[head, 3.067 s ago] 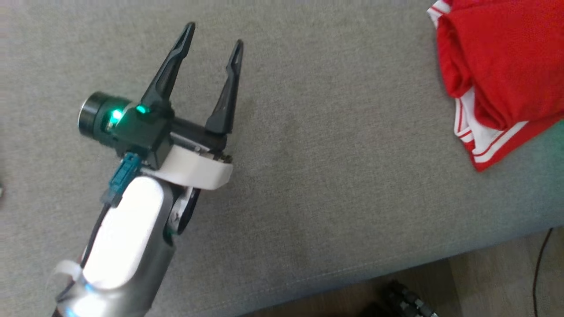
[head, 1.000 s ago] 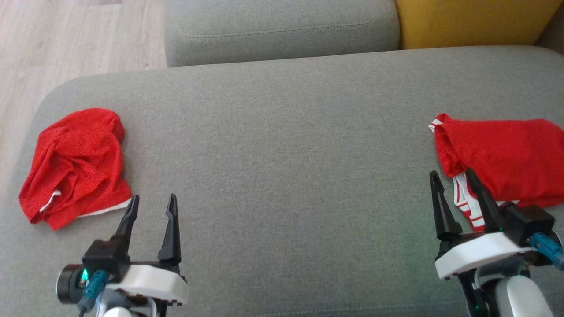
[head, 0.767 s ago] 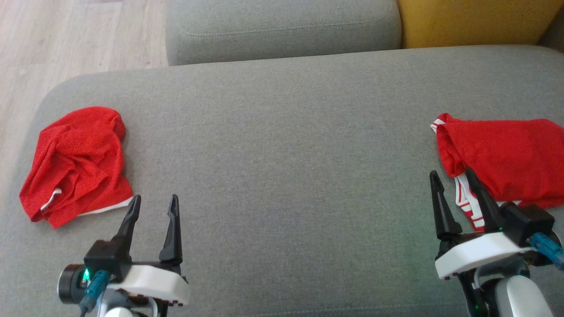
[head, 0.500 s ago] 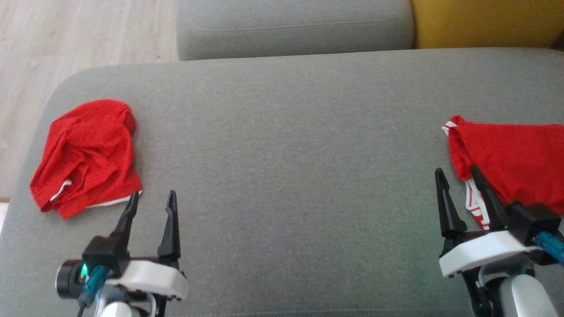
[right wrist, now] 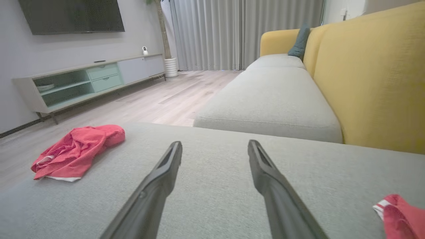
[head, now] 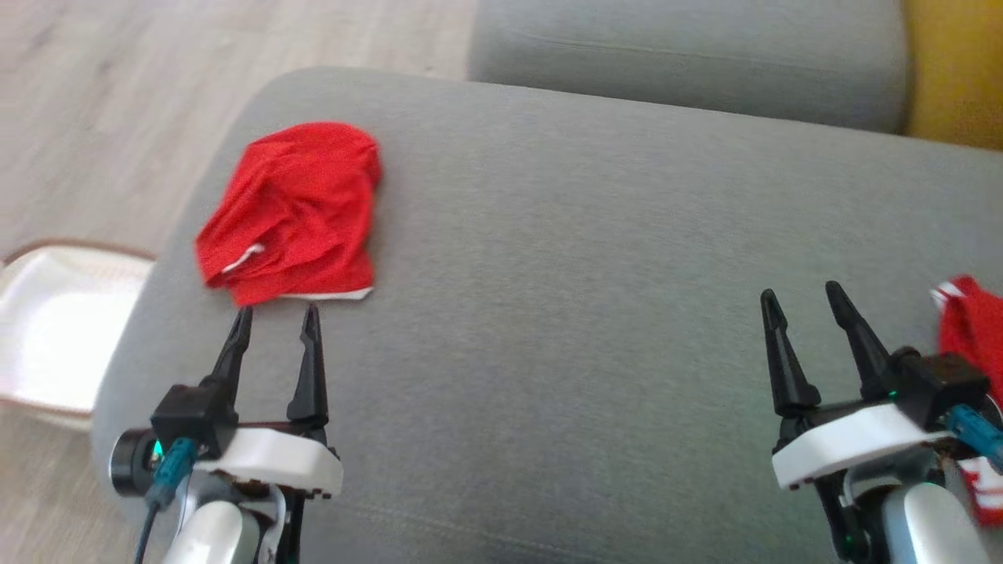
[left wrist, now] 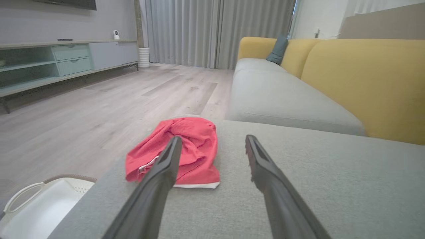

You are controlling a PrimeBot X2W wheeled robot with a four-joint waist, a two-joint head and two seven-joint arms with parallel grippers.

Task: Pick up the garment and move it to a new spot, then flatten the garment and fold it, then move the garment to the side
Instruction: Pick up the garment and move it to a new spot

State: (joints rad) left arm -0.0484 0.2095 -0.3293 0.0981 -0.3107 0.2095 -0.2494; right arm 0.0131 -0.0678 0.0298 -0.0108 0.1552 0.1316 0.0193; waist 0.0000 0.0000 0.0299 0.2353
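- Right, garment [head: 294, 211] lies crumpled at the left end of the cushion [head: 588, 313], just beyond my left gripper [head: 278, 309].
- Both sets of jaws wide, nothing held; right gripper [head: 800, 291] hovers over bare cushion.
- I'd ease the left forward and low, pinching a raised fold, not the hem.
- Mind the edge: basket [head: 55, 329] sits below.

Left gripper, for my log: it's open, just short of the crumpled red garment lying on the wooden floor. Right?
No. The head view shows the crumpled red garment on the grey sofa seat, not the floor. The left gripper is open, just short of it.
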